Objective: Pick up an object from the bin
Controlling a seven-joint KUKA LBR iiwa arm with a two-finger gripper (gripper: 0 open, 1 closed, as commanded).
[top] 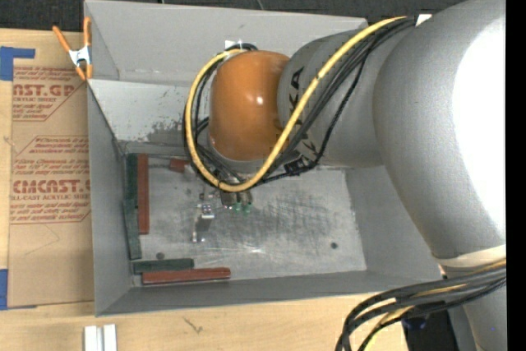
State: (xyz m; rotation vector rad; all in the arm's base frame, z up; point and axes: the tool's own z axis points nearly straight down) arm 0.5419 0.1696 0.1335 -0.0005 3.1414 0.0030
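My gripper (223, 180) hangs over the middle-left of the bin floor, with just a dark bit of its body showing beneath the arm's orange cover. Just below it lies a small green thing (241, 208). A small silvery metal piece (201, 221) rests a little to the left of that. A short reddish piece (177, 166) lies near the back wall, left of the gripper. Nothing can be seen held.
A long red-brown and dark green bar (138, 201) lies along the left wall. A second such bar (182, 272) lies along the front wall. The arm covers the bin's back right; bare floor shows on the right half.
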